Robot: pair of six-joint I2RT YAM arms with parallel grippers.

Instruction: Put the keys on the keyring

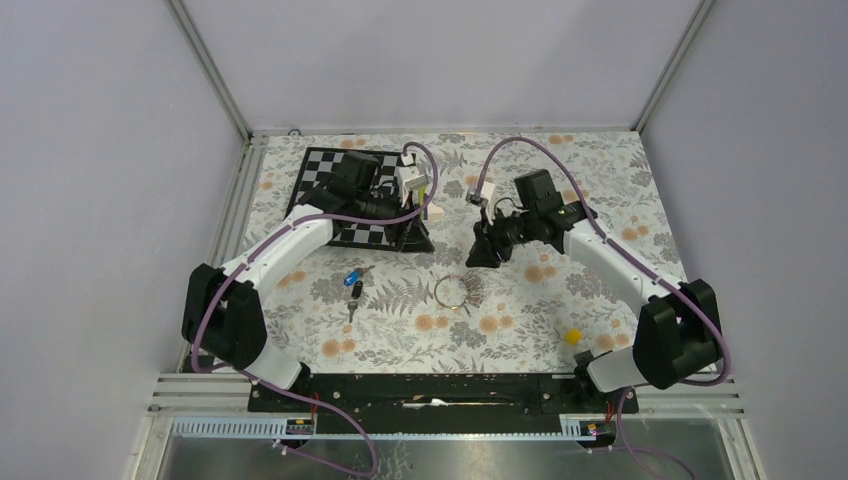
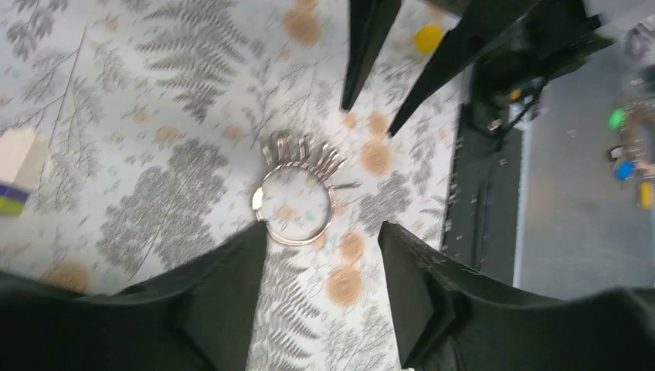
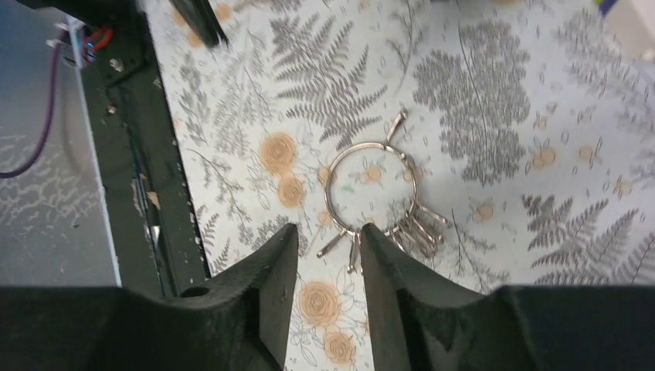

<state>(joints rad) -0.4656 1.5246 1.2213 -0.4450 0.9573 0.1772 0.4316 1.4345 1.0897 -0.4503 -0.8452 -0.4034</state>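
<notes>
The keyring [image 1: 455, 291] lies flat on the floral cloth at the table's middle, with its fan of small metal pieces. The blue-headed key [image 1: 352, 278] and the black-headed key [image 1: 356, 292] lie together to its left, apart from it. My left gripper [image 1: 418, 238] is open and empty, held above the cloth behind the ring. The ring shows just past its fingertips in the left wrist view [image 2: 297, 202], where the gripper [image 2: 322, 229] stands wide. My right gripper [image 1: 484, 252] is open and empty; the ring [image 3: 371, 185] lies just ahead of it [image 3: 330, 229]. The keys are out of both wrist views.
A small yellow block [image 1: 573, 336] lies at the near right and also shows in the left wrist view [image 2: 427, 37]. A black-and-white chessboard [image 1: 335, 190] lies at the back left under the left arm. A white block [image 2: 19, 164] sits at that view's left edge.
</notes>
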